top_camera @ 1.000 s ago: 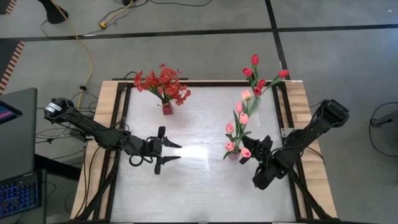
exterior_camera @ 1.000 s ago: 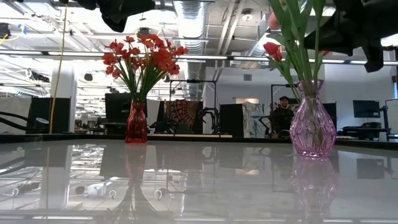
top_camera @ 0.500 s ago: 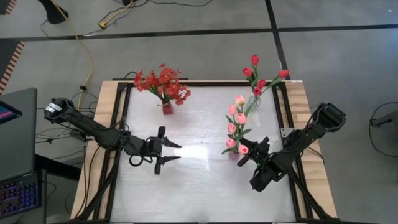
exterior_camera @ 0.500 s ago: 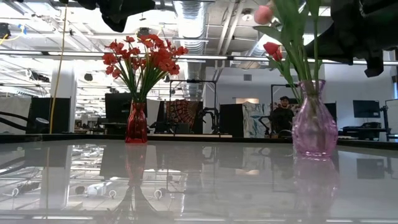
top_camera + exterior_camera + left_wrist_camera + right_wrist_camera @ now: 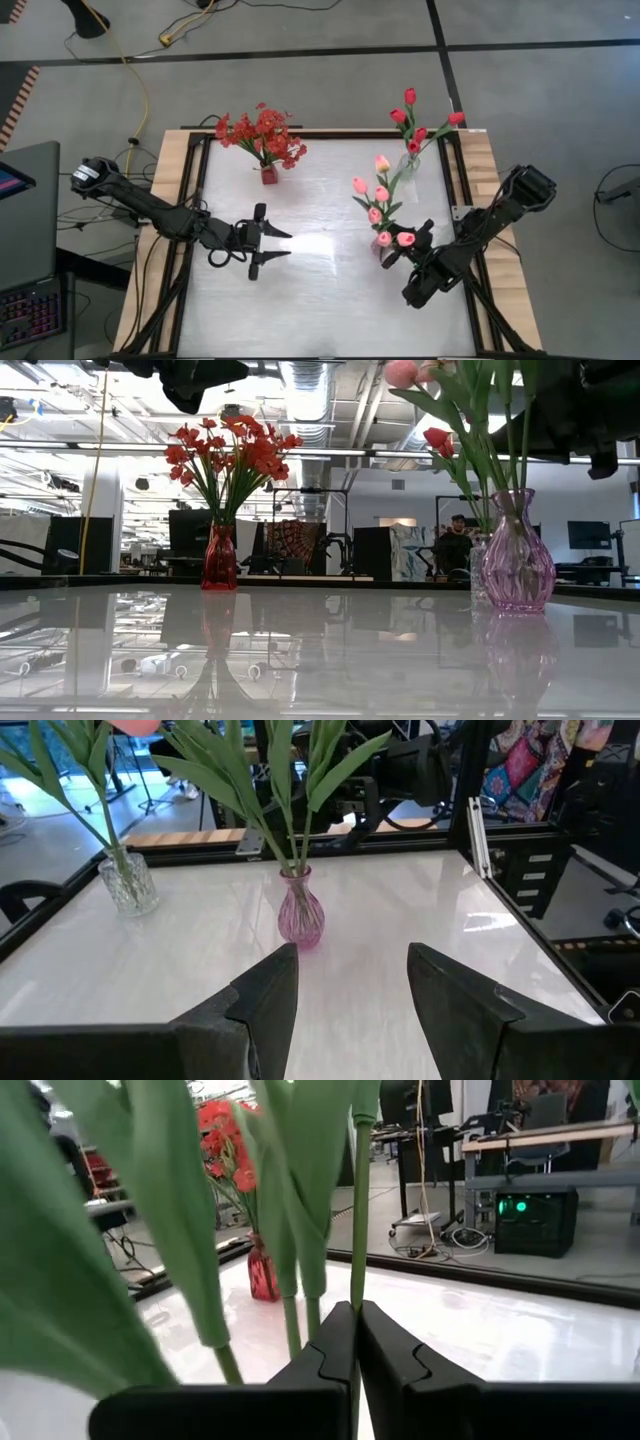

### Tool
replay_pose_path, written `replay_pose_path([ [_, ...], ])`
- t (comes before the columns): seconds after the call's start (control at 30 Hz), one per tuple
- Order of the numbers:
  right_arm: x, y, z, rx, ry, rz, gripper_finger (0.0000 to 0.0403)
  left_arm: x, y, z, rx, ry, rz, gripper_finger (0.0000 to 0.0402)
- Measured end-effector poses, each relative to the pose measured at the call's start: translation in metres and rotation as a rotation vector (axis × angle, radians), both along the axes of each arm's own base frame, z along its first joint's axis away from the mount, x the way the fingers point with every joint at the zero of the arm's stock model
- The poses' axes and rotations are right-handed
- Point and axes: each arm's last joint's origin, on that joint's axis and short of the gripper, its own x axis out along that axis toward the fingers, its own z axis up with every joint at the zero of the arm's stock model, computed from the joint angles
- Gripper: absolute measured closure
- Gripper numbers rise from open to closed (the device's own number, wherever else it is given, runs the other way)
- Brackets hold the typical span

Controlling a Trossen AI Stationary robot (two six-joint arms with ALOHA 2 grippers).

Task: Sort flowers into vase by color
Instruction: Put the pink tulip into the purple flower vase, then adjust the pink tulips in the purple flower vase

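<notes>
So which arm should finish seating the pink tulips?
Right. Its gripper is shut on a pink tulip stem over the pink vase; the left gripper hangs open mid-table.

Two dark jointed arms, black cabling, tapered matte-black tool fingers [image 5: 268, 1005].

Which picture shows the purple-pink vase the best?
The low view: the pink vase stands whole, side on, with green stems inside. The left wrist view shows it small and far off beyond the left tool. From above, tulips and the right tool mostly hide it. The right wrist view misses it.
</notes>
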Motion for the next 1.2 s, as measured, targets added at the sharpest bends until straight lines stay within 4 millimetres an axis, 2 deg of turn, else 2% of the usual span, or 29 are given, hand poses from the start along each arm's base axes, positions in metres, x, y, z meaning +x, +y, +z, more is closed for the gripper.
replay_pose_path([
  [0.17,-0.005,0.004,0.005,-0.038,0.042,0.027,0.0359,0.000,0.000,0.000,0.000,0.000,0.000,0.0223],
  [0.33,-0.011,0.006,0.014,-0.038,0.040,0.053,0.0333,0.000,0.000,0.000,0.008,0.001,-0.001,0.0223],
  [0.53,-0.014,0.005,0.022,-0.053,0.089,0.068,0.0278,0.000,0.000,0.000,0.002,0.001,0.000,0.0223],
  [0.7,-0.016,0.003,0.028,-0.046,0.197,0.119,0.0225,0.000,0.000,0.000,-0.001,0.001,0.000,0.0223],
  [0.87,-0.019,0.005,0.031,-0.054,0.276,0.174,0.0191,0.000,0.000,0.000,-0.002,0.001,0.001,0.0223],
  [1.03,-0.022,0.010,0.030,-0.062,0.293,0.207,0.0187,0.000,0.000,0.000,-0.003,0.001,0.000,0.0223],
  [1.2,-0.018,0.015,0.006,-0.035,0.349,0.217,0.0205,0.000,0.000,0.000,-0.013,0.002,0.004,0.0223],
])
